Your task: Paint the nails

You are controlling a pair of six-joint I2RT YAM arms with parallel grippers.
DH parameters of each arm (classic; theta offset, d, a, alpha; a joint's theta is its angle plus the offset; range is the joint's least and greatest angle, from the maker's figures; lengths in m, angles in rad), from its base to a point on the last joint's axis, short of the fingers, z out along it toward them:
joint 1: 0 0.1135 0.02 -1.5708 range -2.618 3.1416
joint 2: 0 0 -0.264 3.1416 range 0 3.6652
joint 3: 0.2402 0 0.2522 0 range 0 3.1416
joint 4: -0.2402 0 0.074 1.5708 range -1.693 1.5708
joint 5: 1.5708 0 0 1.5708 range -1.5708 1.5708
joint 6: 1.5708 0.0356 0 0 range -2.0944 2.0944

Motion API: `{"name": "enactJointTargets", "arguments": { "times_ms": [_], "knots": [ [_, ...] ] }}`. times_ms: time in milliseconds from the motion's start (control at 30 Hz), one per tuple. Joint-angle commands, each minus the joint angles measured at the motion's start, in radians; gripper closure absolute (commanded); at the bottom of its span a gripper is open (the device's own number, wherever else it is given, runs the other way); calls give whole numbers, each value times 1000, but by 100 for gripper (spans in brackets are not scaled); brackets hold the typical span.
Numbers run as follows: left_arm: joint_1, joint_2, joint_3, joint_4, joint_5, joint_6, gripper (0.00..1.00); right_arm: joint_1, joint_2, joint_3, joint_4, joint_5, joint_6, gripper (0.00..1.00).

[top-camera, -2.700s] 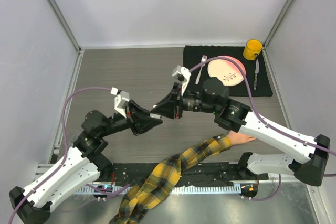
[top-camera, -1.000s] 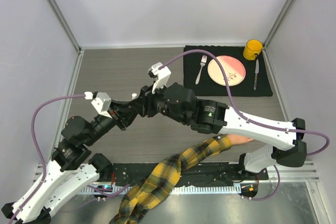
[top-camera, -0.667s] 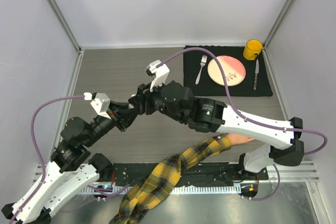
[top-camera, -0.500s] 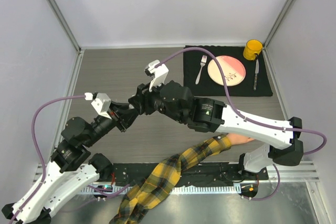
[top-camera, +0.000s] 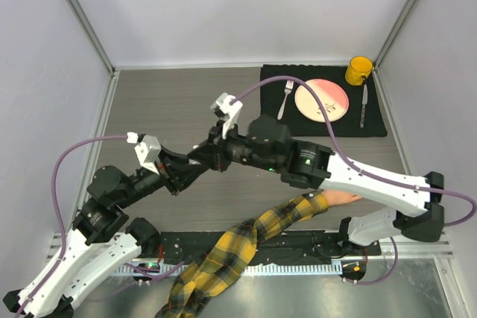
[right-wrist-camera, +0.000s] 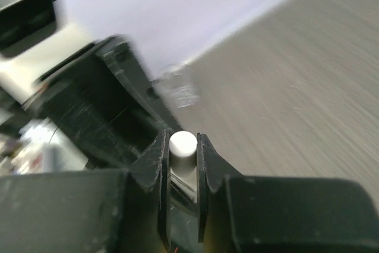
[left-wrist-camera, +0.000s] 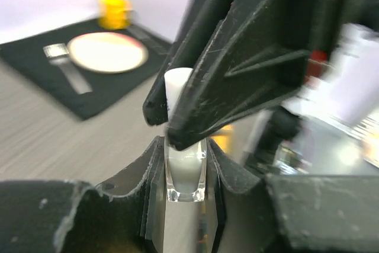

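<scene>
My left gripper [left-wrist-camera: 185,173] is shut on the clear body of a small bottle [left-wrist-camera: 185,177] and holds it above the table. My right gripper [right-wrist-camera: 182,146] is shut on the bottle's white cap [right-wrist-camera: 182,143], which also shows in the left wrist view [left-wrist-camera: 176,85]. In the top view the two grippers meet tip to tip, left gripper [top-camera: 188,174] and right gripper [top-camera: 206,156], and hide the bottle. The peach mannequin hand [top-camera: 343,197] with its yellow-and-black plaid sleeve [top-camera: 250,240] lies at the near edge, partly under my right arm. Its nails are too small to make out.
A black mat [top-camera: 380,121] at the back right carries a pink plate [top-camera: 321,100], a fork [top-camera: 285,98], a knife [top-camera: 363,104] and a yellow mug [top-camera: 358,70]. White walls close in the table on three sides.
The joined grippers, after moving left from the middle, have shifted a little back to the right and towards me over the last half second. Both stay closed on the bottle.
</scene>
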Motion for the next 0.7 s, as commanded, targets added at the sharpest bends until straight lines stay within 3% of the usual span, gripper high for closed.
{"name": "enactJointTargets", "arguments": {
  "times_ms": [0, 67, 133, 200, 267, 300, 367, 400, 500, 667],
  "knots": [
    [-11, -10, 11, 249, 465, -70, 100, -105, -118, -216, 343, -756, -120, 100],
    [-13, 4, 11, 264, 509, -96, 100, -160, -146, -300, 473, -977, -43, 100],
    [-11, 7, 11, 258, 500, -95, 100, -243, -143, -322, 599, -1073, 76, 100],
    [-11, 6, 11, 245, 447, -83, 100, -277, -149, -354, 669, -1104, 141, 100],
    [-13, 3, 11, 229, 398, -57, 100, -294, -154, -344, 629, -1070, 120, 100],
    [-13, 3, 12, 222, 354, -44, 100, -294, -157, -333, 555, -1012, 82, 99],
    [-13, 18, 37, 159, 309, 20, 100, -294, -161, -298, 472, -928, 46, 74],
    [-13, 26, 48, 124, 233, 51, 100, -294, -173, -281, 361, -774, 22, 55],
    [-13, 65, 93, 19, 52, 158, 100, -294, -193, -220, 171, -429, -9, 34],
    [-13, 130, 118, -33, -141, 250, 100, -274, -203, -122, 20, -197, 9, 25]
  ]
}}
